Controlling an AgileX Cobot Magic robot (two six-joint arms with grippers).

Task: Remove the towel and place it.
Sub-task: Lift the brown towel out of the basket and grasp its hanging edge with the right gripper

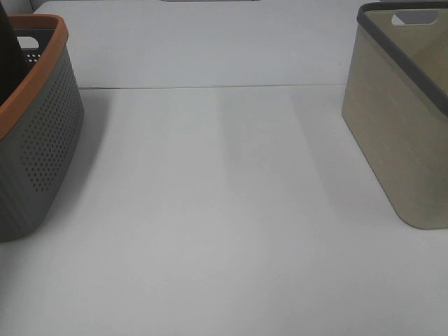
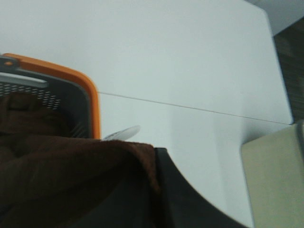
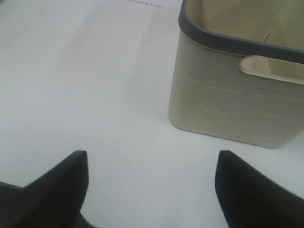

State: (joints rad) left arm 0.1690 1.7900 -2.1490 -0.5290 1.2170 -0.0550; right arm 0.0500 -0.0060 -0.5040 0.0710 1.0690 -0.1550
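Note:
In the left wrist view the dark brown towel (image 2: 61, 180) is bunched up close to the camera, its small white tag (image 2: 122, 133) sticking out at the edge. My left gripper (image 2: 118, 171) is shut on the towel and holds it over the grey basket with the orange rim (image 2: 92, 107); only one dark finger (image 2: 190, 199) shows. In the exterior high view that basket (image 1: 42, 133) stands at the far left with a dark part of the towel above it; the rest is hidden there. My right gripper (image 3: 152, 178) is open and empty above the table.
A beige basket with a dark grey rim (image 1: 402, 126) stands at the right, and shows in the right wrist view (image 3: 237, 90) ahead of the open gripper. The white table (image 1: 224, 210) lies between the two baskets, with a seam (image 1: 210, 87) running across it.

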